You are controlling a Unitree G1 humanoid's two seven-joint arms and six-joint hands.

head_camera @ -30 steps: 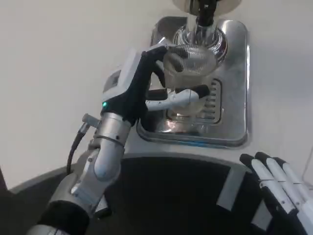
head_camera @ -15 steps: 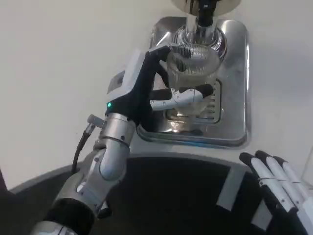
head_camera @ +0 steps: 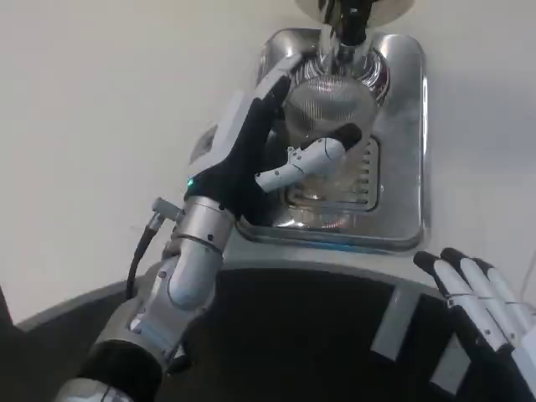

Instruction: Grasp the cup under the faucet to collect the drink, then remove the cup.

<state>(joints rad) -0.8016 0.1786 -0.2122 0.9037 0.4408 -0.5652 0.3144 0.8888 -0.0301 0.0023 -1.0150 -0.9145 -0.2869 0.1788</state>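
Ribbed clear glass cup (head_camera: 322,105) sits beside the open left hand (head_camera: 255,151) under the dark faucet (head_camera: 352,21) on a shiny steel drip tray (head_camera: 402,167), while the right hand (head_camera: 486,310) rests empty, fingers straight.

1. A silver drip tray (head_camera: 406,151) is lying on the white table (head_camera: 100,126), its slotted grate (head_camera: 362,180) sitting in the middle.
2. A dark curved surface (head_camera: 301,335) is running along the bottom, carrying grey tape strips (head_camera: 394,322).
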